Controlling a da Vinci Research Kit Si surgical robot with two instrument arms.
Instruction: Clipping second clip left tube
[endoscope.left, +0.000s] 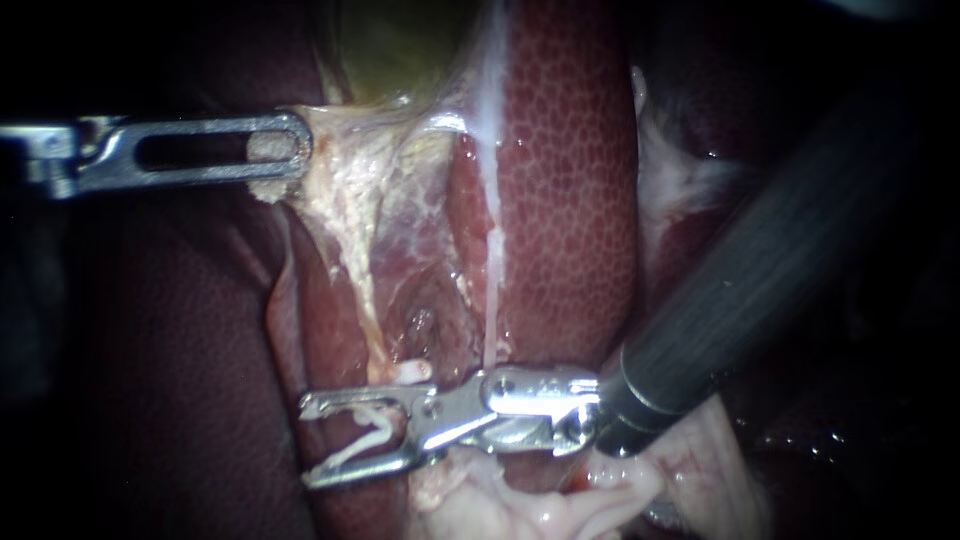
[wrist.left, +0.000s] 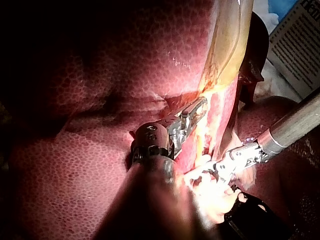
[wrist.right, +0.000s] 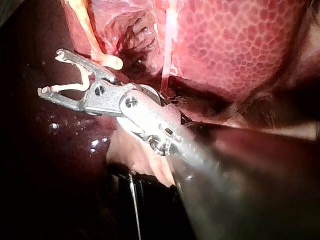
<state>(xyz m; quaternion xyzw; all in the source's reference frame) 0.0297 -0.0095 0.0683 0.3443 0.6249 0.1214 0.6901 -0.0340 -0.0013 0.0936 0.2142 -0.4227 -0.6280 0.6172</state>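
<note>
My left instrument (endoscope.left: 285, 150) comes in from the left, its slotted jaws shut on pale tissue at the gallbladder's (endoscope.left: 400, 50) lower end, holding it taut. From there the left tube (endoscope.left: 355, 270), a yellowish strand, runs down to a small white stub (endoscope.left: 410, 372). My right instrument (endoscope.left: 310, 442) lies across the bottom with its jaws open and a white clip (endoscope.left: 365, 435) seated between them. The tube's lower end sits just beside the upper jaw, not between the jaws. The right wrist view shows the same: open jaws (wrist.right: 50, 72), clip (wrist.right: 70, 86), tube (wrist.right: 92, 37).
A thin white strand (endoscope.left: 492, 230) runs down the dotted red liver (endoscope.left: 570, 200) to the right of the tube. Pale loose tissue (endoscope.left: 520, 505) lies under the right instrument's wrist. Its dark shaft (endoscope.left: 760, 270) crosses the right side. Dark liver (endoscope.left: 150, 350) fills the left.
</note>
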